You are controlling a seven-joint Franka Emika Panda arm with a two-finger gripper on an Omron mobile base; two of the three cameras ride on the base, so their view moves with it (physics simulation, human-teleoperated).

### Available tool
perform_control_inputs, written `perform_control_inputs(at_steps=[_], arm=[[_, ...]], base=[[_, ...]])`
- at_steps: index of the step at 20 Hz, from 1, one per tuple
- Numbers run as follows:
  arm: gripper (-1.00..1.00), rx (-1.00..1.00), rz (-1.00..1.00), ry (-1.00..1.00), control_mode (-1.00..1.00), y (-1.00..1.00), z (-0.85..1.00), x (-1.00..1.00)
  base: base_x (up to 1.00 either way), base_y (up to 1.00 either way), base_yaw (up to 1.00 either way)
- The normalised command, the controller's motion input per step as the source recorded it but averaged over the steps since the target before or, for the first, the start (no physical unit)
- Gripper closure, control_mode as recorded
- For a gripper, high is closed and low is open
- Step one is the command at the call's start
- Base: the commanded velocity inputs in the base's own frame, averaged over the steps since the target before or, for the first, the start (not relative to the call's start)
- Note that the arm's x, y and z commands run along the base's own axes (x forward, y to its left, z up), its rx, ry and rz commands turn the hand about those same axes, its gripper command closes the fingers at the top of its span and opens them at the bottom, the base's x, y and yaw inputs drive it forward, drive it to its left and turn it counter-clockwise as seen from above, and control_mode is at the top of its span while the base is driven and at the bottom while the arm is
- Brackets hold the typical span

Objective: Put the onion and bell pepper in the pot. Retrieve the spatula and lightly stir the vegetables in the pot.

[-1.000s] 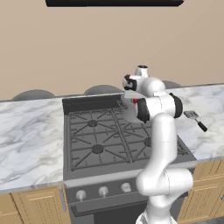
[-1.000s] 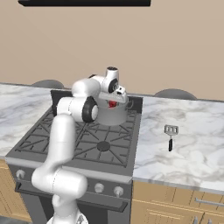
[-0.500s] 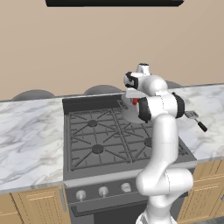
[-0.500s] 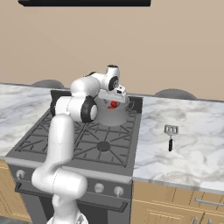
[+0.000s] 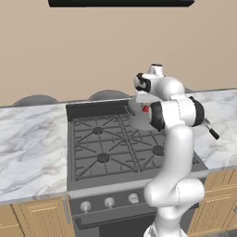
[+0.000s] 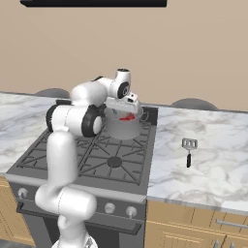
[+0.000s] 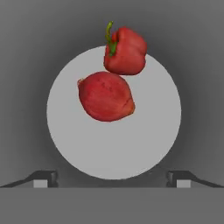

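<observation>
A marble counter (image 6: 208,145) runs to both sides of the black stove (image 5: 115,148), whose grates fill the middle of both base views. The white arm (image 6: 72,121) reaches over the back right burner, where the grey pot (image 6: 123,127) stands. The gripper (image 7: 112,177) hangs above the pot's open mouth with its fingers spread wide apart — nothing sits between them. On the pot's pale floor lie two vegetables, touching: the reddish onion (image 7: 106,96) near the middle and the bell pepper (image 7: 126,51) at the wall, its green stem curling up. Well apart from the stove, on the counter to its right, the spatula (image 6: 188,151) lies flat — dark handle toward the front edge.
</observation>
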Motion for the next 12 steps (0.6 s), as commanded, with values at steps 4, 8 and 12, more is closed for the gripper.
perform_control_inputs(at_steps=[4,8,12], arm=[[-1.0,0.0,0.0,-0.13,-1.0,-0.09,0.5,-0.79],[-1.0,-0.01,0.0,-0.2,-1.0,-0.38,0.43,-0.87],[-1.0,-0.01,0.0,-0.1,-1.0,-0.61,0.32,-0.75]], base=[[0.0,0.0,0.0],[0.0,0.0,0.0],[0.0,0.0,0.0]])
